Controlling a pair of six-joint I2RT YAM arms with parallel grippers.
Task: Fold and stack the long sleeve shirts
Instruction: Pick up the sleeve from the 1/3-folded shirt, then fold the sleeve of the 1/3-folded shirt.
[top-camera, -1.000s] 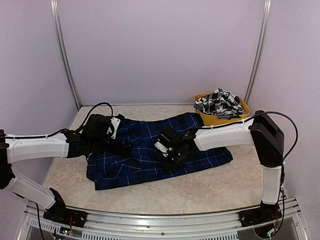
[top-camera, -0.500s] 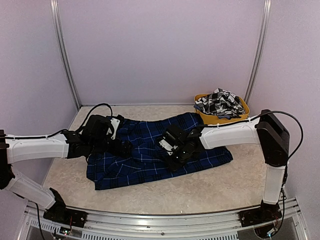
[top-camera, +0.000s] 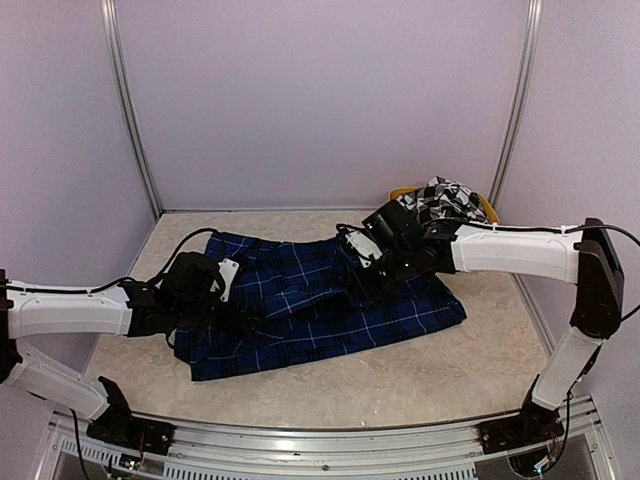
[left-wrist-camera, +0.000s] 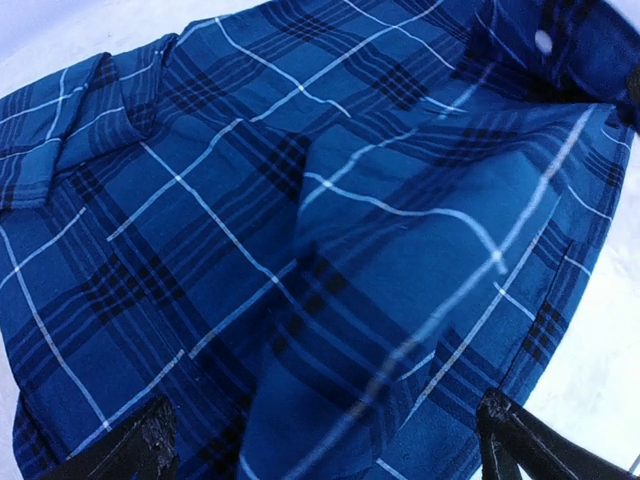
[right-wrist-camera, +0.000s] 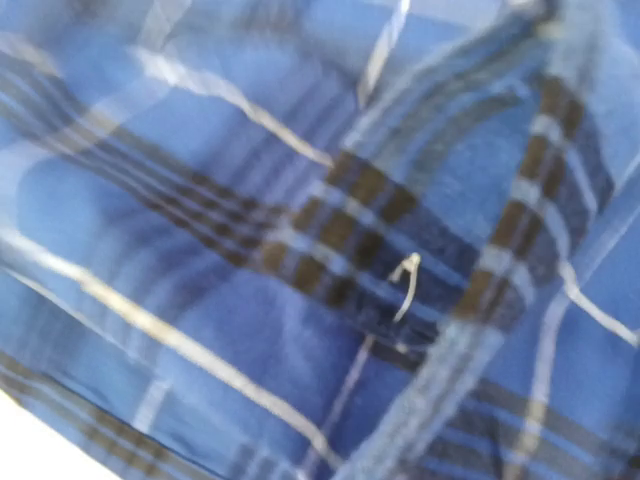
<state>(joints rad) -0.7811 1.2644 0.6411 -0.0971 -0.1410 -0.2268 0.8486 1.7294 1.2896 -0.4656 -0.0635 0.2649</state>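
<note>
On my left wrist feed the left gripper (left-wrist-camera: 320, 455) has its two fingers (left-wrist-camera: 135, 450) spread as wide as they go, one dark tip in each bottom corner, with the blue plaid shirt (left-wrist-camera: 330, 250) filling the space between them. I can't tell whether the tips actually touch the cloth; nothing is caught between them. From the top camera that gripper sits low over the shirt's left end. The right gripper (top-camera: 360, 282) has its fingers pressed together, and in the overhead view it sits on a raised fold near the shirt's far edge, so I read it as pinching that fold. Its wrist camera shows only blurred blue cloth pressed up close, and the fingers themselves don't show. The blue shirt lies spread across the middle of the table (top-camera: 400, 385), rumpled rather than flat. The black-and-white checked shirt (top-camera: 445, 203) is heaped in the yellow tub (top-camera: 400, 193) at the far right, just behind the right arm.
</note>
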